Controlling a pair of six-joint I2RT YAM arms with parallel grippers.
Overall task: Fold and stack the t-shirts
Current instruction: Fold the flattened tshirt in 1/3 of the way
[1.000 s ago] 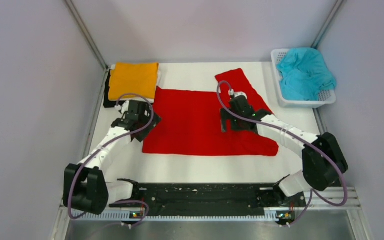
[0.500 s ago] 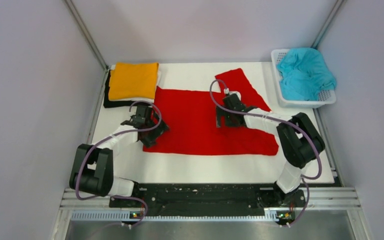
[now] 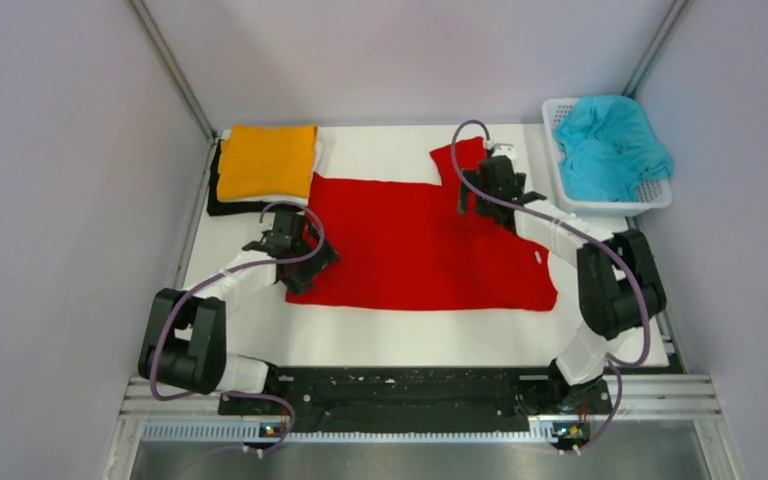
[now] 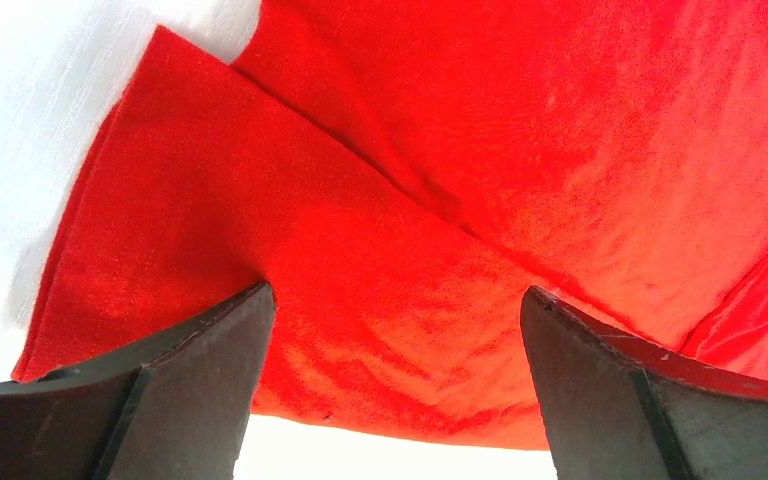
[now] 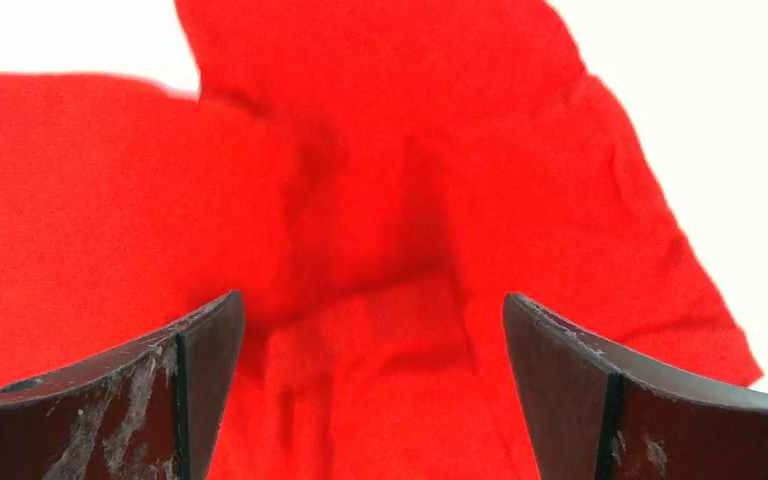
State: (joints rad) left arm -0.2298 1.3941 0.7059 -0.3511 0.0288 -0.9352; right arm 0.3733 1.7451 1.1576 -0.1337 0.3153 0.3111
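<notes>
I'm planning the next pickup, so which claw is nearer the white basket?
Right. The right claw is over the red shirt at its far sleeve, a short way from the white basket. The left claw is at the shirt's opposite edge, much farther away.

Bright, even light fills the top view, and shadows are faint and soft-edged. In both wrist views the white surface [image 4: 20,110] blows out to glare. In the right wrist view the red t-shirt [image 5: 380,200] looks slightly blurred.
</notes>
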